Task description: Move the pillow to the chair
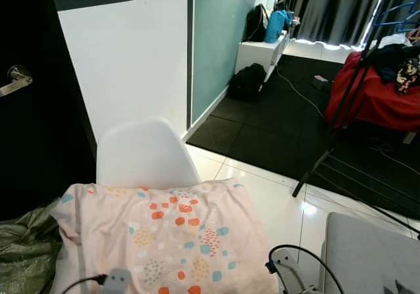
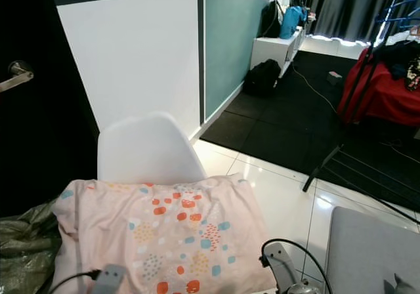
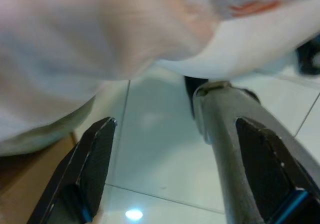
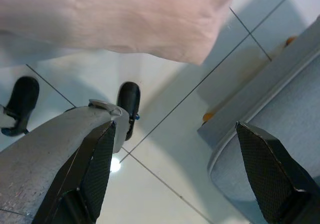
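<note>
Pink spotted pillow (image 1: pixel 174 238) lying on the white chair (image 1: pixel 143 153). Both end effectors, left (image 3: pixel 177 169) and right (image 4: pixel 175 171), spread apart underneath, gripping nothing.

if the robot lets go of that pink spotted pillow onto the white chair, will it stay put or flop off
The pillow looks soft and floppy: its edges sag and its cover wrinkles. It is clearly wider than the white chair, so its overhanging sides would probably droop. The chair's shell looks smooth, so the pillow may slide unless it is centred.
</note>
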